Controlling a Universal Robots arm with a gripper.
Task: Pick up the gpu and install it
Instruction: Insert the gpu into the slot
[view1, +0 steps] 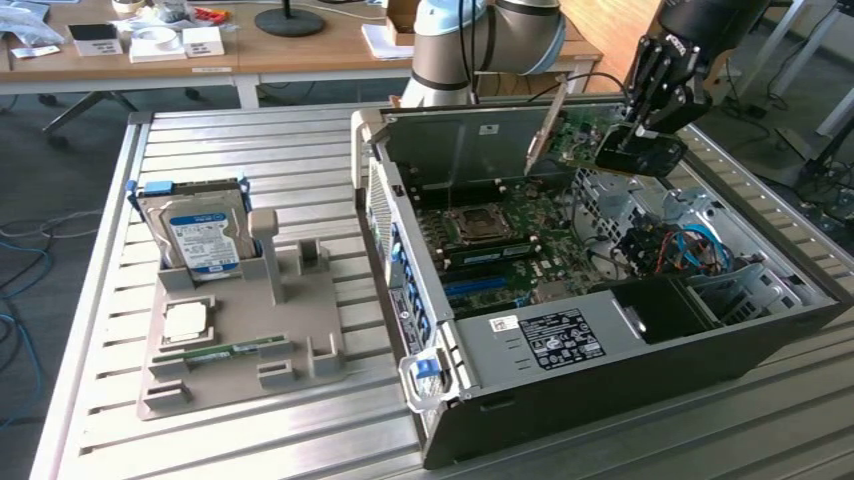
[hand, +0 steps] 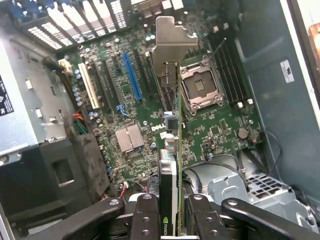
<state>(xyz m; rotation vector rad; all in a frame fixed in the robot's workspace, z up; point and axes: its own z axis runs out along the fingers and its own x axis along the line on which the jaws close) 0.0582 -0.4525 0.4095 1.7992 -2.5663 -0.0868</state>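
- Above the open computer case (view1: 627, 395), the robot arm (view1: 674, 70) holds the gpu (view1: 574, 132) up in the air, near the back wall of the case.
- The jaws are clenched on the gpu. In the wrist view the fingers (hand: 145, 215) press on the two flat sides of the thin card, at one end of it.
- The gpu is not in any slot yet. It hangs over the motherboard (hand: 215, 130), with its pale metal bracket (hand: 172, 42) at the end far from the jaws.
- In the exterior view the card looks a bit tilted.
- A long blue slot (hand: 132, 75) sits on the board a little to one side of the card, with black slots next to it. I cannot tell which slot the card is lined up with.
- What could go wrong: if the card comes down a little off the slot, its edge could hit the board and scratch the small parts there.
- If it goes down tilted, one end could go in and the other stay out, and a hard push might bend the card.
- The bracket could catch on the back wall of the case.
- The jaws hold only one end, so a bump might twist the card in the grip.
- On the desk (view1: 267, 140), at the exterior view's left, a gray holder (view1: 307, 350) carries the hard drive (view1: 203, 240) and the RAM stick (view1: 220, 352), well apart from the case.
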